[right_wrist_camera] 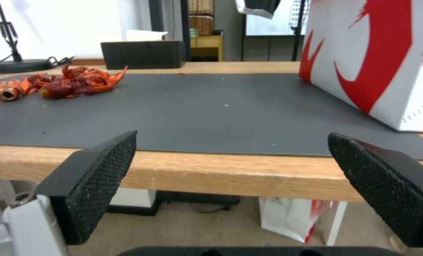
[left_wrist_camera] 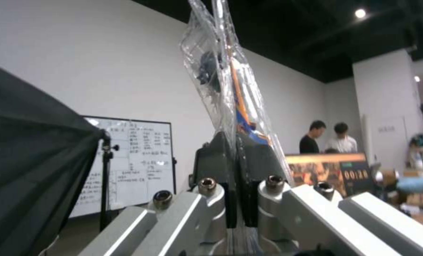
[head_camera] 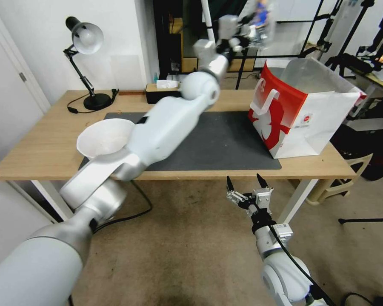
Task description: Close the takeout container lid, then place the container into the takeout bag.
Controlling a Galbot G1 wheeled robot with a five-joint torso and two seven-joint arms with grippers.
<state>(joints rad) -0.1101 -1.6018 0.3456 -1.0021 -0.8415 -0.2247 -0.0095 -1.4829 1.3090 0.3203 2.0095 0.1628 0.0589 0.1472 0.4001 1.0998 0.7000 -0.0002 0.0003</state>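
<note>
- Fingers (left_wrist_camera: 211, 153) of your left gripper (head_camera: 242, 40) are pinched flat on the container (left_wrist_camera: 225, 71), gripping a thin edge of clear plastic so the box stands up from the jaws, dark berries and the label showing through.
- Your left arm reaches across the desk (head_camera: 42, 148) and holds the container high beyond the far edge, just left of the bag's mouth. That height looks chosen to clear the rim before lowering in.
- Judging by how flat the two clear halves lie together, you have the lid shut; the latch itself can't be made out.
- Near the desk's left side sit a white bowl (head_camera: 104, 138) on the mat (head_camera: 225, 140) and a lamp (head_camera: 87, 38) at the far left corner. Neither is in your path.
- At the right end the bag (head_camera: 302, 110) stands open, mouth up, handle (head_camera: 264, 100) flopped outward, so the opening is free.
- Your right gripper (head_camera: 244, 183) waits below the near edge, fingers (right_wrist_camera: 97, 177) spread wide and empty, out of the way.
</note>
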